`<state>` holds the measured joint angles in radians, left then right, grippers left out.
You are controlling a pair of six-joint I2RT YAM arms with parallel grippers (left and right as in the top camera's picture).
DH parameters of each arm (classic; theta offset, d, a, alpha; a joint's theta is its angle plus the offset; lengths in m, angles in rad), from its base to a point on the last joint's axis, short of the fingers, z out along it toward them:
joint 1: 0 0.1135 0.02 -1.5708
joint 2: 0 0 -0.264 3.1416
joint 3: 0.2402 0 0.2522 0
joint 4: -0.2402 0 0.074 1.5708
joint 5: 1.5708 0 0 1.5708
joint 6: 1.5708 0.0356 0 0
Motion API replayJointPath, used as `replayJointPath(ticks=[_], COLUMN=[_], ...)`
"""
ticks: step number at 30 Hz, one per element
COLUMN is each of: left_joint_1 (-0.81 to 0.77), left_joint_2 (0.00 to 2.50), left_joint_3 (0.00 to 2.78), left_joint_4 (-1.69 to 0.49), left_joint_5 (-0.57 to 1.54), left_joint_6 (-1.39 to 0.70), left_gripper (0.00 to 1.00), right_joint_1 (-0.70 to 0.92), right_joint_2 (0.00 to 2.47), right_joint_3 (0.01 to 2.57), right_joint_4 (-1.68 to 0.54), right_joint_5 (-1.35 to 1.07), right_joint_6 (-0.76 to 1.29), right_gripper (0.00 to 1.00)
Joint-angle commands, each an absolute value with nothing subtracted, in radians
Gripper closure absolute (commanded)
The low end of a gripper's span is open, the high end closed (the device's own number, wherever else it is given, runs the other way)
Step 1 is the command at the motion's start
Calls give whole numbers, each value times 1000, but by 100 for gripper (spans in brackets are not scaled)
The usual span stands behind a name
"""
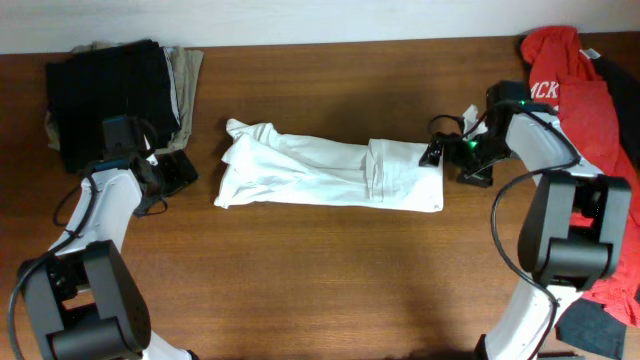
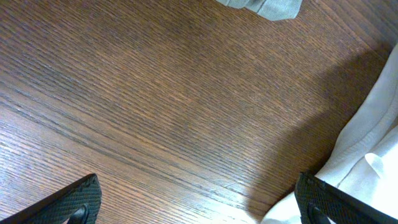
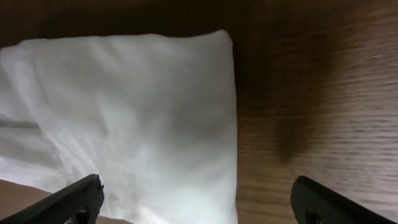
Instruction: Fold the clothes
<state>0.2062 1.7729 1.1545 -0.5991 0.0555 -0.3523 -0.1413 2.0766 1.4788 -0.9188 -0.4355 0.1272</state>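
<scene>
Spread wide, pinching nothing: left gripper (image 2: 199,208) over bare table (image 1: 330,280) just off the left edge of the white T-shirt (image 1: 330,175), right gripper (image 3: 199,205) over its right edge. Crumpled band mid-table, open wood front and back; black and khaki stack (image 1: 110,90) far left, red shirt (image 1: 575,100) far right. Both piles only partly seen from overhead; from left wrist just a khaki corner, from right wrist the straight hem corner.
</scene>
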Motion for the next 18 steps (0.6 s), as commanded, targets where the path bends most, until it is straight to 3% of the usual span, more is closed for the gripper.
replayJointPath(ticks=[1,3,5,7,8,9,15,18], left_joint_1=[210,210,210,210,210,210,210,210], left_joint_2=[1767,1767,1767,1767,1767,1767,1767,1767], left_joint_3=[1147,1147,1147,1147,1147,1147,1147,1147], left_joint_4=[-599,-599,-600,-600,-600,-600,-599,-599], left_joint_5=[64,64,64,64,64,64,64,64], left_joint_6=[-351,-351,-351,-351,-351,-351,-351,-351], left_gripper=[1,1,1,1,1,1,1,1], right_joint_1=[-122,-87,-59,-39,-41,-54,-159,-136], right_joint_2=[2117,2135,2135,2135,2134,2132,2069,2015], right_joint_3=[1468,1468,1464,1464,1465,1470,1675,1787], right_joint_4=[-922,-923,-922,-922,-924,-936,-1221,-1324], right_joint_5=[-499,-497,-486,-457,-437,-413,-230,-204], right_joint_6=[116,116,121,146,168,177,172,146], right_gripper=[4,17,42,80,91,96,96,96])
